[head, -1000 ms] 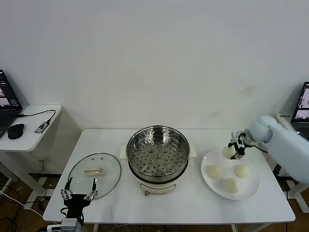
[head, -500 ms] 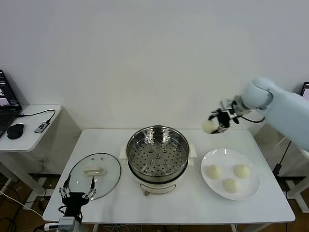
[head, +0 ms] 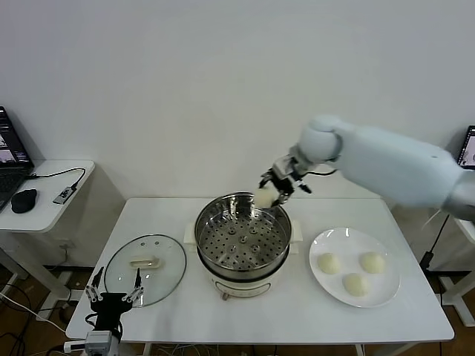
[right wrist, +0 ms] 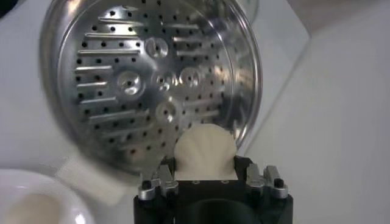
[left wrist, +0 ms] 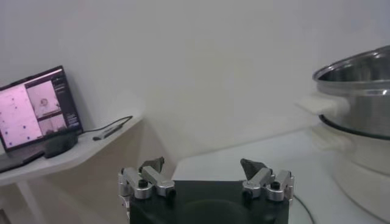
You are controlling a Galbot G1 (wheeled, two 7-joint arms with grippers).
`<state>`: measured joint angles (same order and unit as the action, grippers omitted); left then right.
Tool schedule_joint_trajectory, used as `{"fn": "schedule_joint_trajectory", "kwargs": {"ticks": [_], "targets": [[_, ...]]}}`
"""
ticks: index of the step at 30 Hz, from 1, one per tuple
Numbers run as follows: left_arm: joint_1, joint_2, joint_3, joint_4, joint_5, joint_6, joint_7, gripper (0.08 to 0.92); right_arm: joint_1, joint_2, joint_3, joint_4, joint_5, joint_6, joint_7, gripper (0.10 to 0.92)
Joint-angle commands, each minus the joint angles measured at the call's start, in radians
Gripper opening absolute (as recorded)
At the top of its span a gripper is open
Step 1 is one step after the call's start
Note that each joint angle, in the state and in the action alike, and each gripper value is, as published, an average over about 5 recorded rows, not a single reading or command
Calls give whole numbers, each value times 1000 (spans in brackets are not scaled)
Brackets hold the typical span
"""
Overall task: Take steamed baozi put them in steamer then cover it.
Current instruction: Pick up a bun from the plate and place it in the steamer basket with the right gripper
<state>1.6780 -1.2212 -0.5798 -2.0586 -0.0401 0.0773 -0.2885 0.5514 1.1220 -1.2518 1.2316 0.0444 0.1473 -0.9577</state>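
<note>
My right gripper (head: 270, 194) is shut on one cream-white baozi (head: 264, 197) and holds it above the far right rim of the steel steamer (head: 243, 236). In the right wrist view the baozi (right wrist: 205, 150) sits between the jaws over the edge of the perforated tray (right wrist: 149, 85), which holds no buns. Three more baozi (head: 356, 283) lie on the white plate (head: 325, 285) at the right. The glass cover (head: 145, 268) with its cream handle lies flat on the table left of the steamer. My left gripper (head: 113, 299) is open and empty at the front left, near the cover's edge.
A side table (head: 44, 204) at the far left carries a laptop, a mouse and a cable. The steamer's steel wall (left wrist: 359, 91) shows in the left wrist view. Another laptop edge (head: 467, 148) shows at the far right.
My right gripper lifted one baozi off the plate and carried it left to above the steamer's far rim. The left gripper stayed nearly still.
</note>
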Motion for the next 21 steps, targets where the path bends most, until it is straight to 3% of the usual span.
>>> {"fn": "schedule_joint_trajectory", "kwargs": {"ticks": [1, 21], "targets": [[1, 1, -8, 0, -1, 0, 0, 823, 9, 154, -60, -79, -113, 170, 46, 594], [-1, 1, -6, -1, 0, -2, 0, 823, -99, 179, -62, -188, -358, 346, 108, 602]]}}
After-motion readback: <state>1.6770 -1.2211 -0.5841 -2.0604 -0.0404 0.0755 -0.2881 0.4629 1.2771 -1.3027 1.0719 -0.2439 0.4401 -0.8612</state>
